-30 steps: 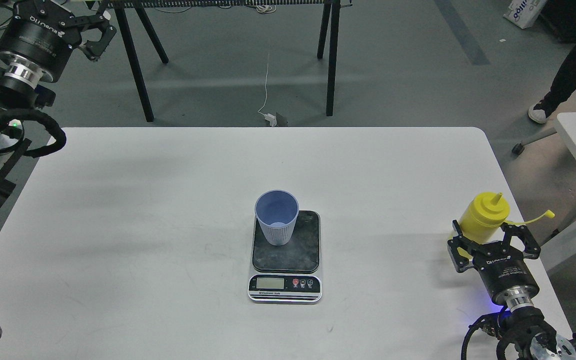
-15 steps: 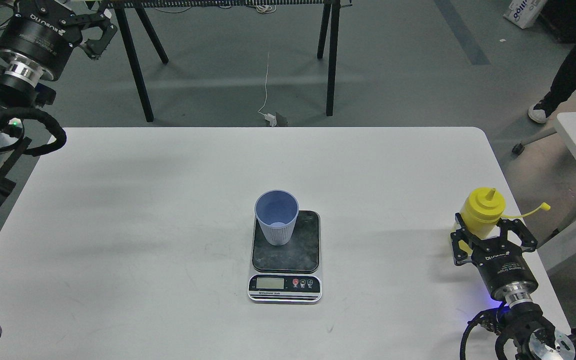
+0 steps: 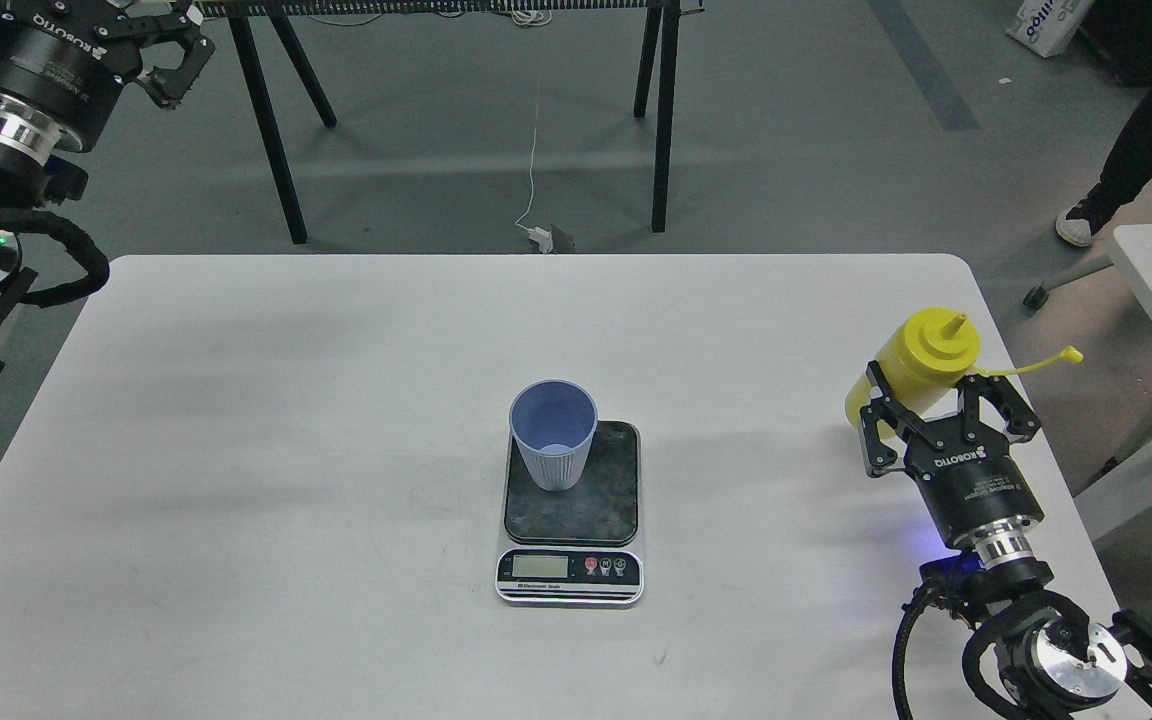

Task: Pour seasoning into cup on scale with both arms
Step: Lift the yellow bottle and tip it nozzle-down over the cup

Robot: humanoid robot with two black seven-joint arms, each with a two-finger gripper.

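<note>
left gripper (image 3: 151,45) cut off by top edge; bottle (image 3: 921,365) lower body hidden behind right gripper (image 3: 936,420); scale (image 3: 570,515) display unreadable.

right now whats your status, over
Right gripper shut on seasoning bottle, lifted. Left gripper open, off table. Cup upright on scale. Path to it unobstructed.

Single head view, high up, looking forward and steeply down on the white table (image 3: 336,400), with the scale (image 3: 570,510) near frame centre at mid distance. Left arm enters at the top-left edge, right arm at the bottom-right corner; the upper part of the frame reaches past the table's far edge to grey floor and black trestle legs (image 3: 664,110). No second view, so nothing overlaps.
</note>
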